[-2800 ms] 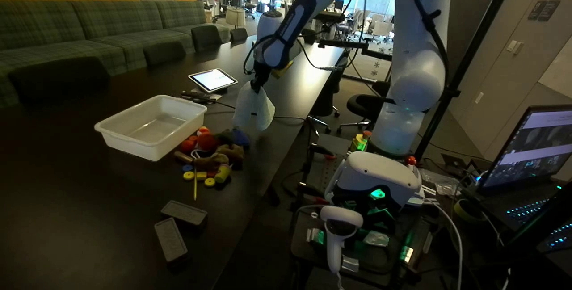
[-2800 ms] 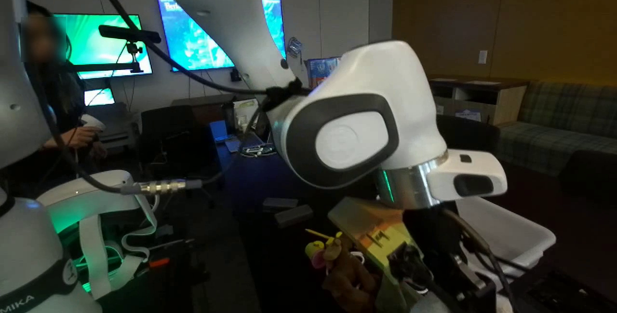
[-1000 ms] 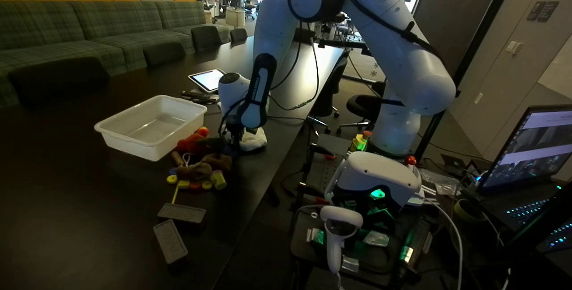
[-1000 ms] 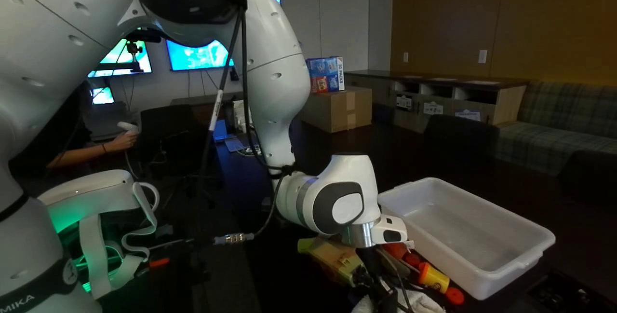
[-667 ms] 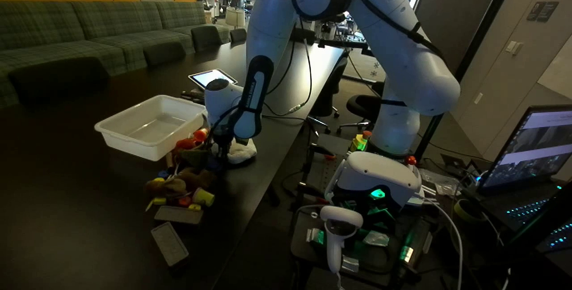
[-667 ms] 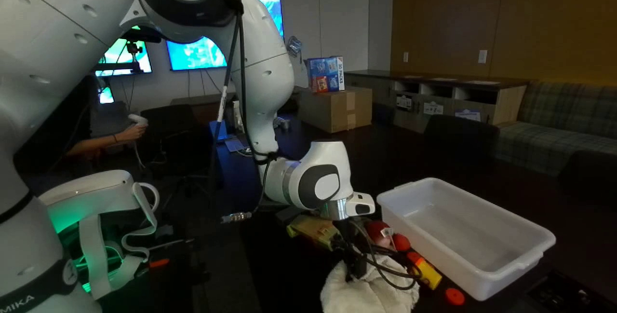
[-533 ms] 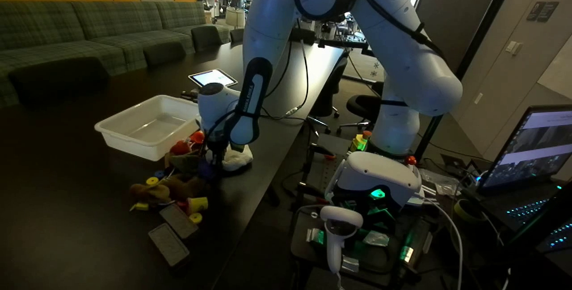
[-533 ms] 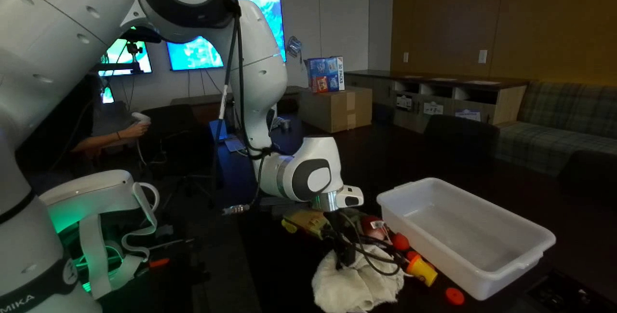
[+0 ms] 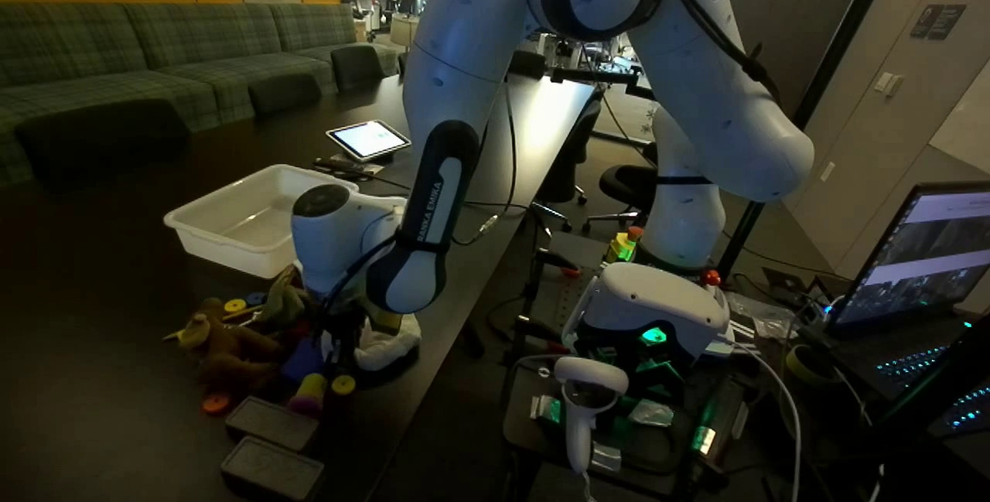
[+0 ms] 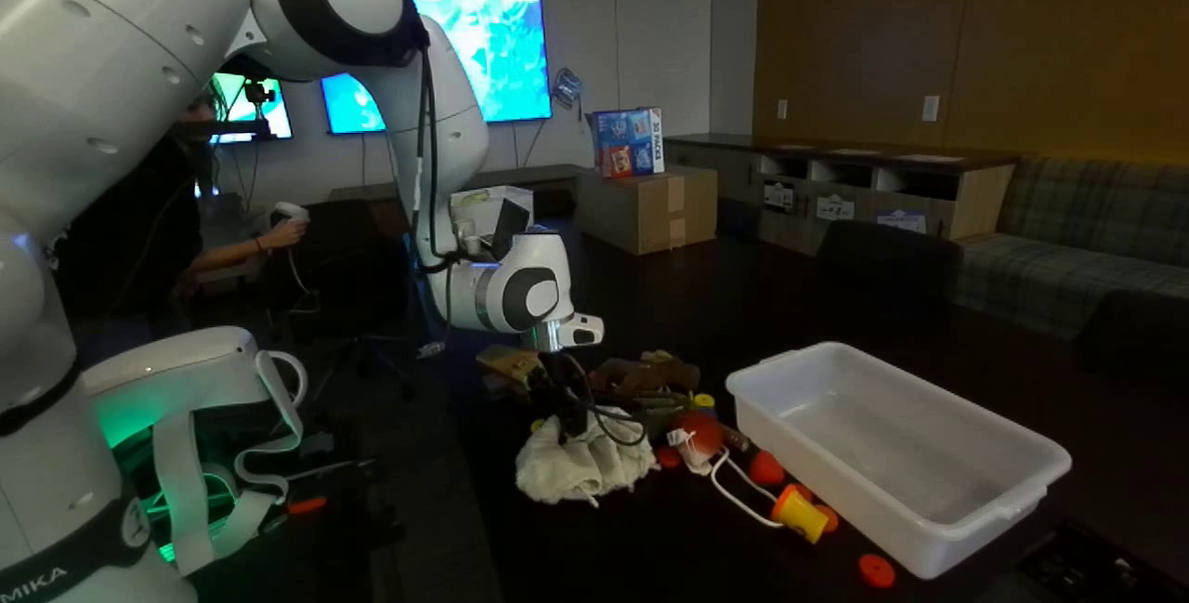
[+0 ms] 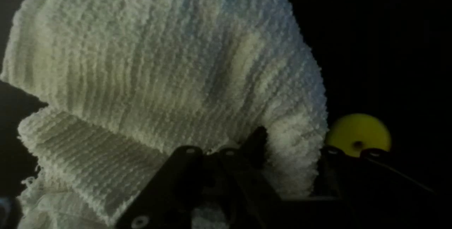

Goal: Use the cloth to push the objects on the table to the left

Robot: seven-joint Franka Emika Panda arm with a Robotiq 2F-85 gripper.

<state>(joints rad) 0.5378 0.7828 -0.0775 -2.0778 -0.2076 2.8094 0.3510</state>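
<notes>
Pinching a fold of the white cloth (image 10: 546, 473), the tool (image 10: 573, 431) stood low over the table (image 9: 116, 378), near the long edge on the robot's side. Just beside the cloth lay a yellow disc (image 9: 343, 384). Ahead, toward the robot's left, a brown stuffed toy (image 9: 232, 355) and a yellow tub (image 9: 312, 387) lay near each other, and past them a grey block (image 9: 271, 423) and a second block (image 9: 272, 467) sat side by side. Between the cloth and the white bin (image 10: 822, 468) rested a red ball (image 10: 699, 436); farther in from that edge, a yellow cup (image 10: 803, 517) and a red lid (image 10: 876, 570) lay near the bin. By my reading, the push was well along but unfinished: the toy and tub seemed gathered leftward, while the ball, cup and lid sat off the cloth's flank and would likely need another sweep.
</notes>
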